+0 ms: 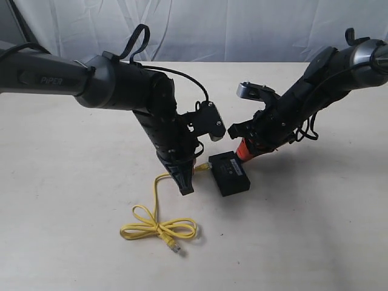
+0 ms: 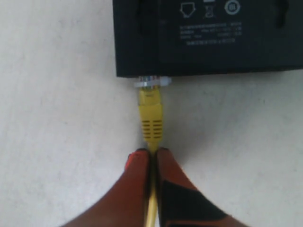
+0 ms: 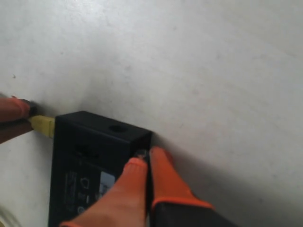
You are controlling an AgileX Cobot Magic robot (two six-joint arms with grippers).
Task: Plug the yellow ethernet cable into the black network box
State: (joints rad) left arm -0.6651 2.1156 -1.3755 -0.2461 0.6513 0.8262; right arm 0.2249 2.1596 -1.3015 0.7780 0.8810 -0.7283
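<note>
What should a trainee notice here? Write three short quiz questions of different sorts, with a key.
1. True or false: the left fingers are shut on the yellow ethernet cable just behind its plug.
2. Pick one: the cable's free plug is A) held in mid-air, B) lying on the table beside the looped bundle, C) hanging off the table edge.
3. Short answer: what do the shut right fingers touch?

Key: 1 true; 2 B; 3 the black network box.
</note>
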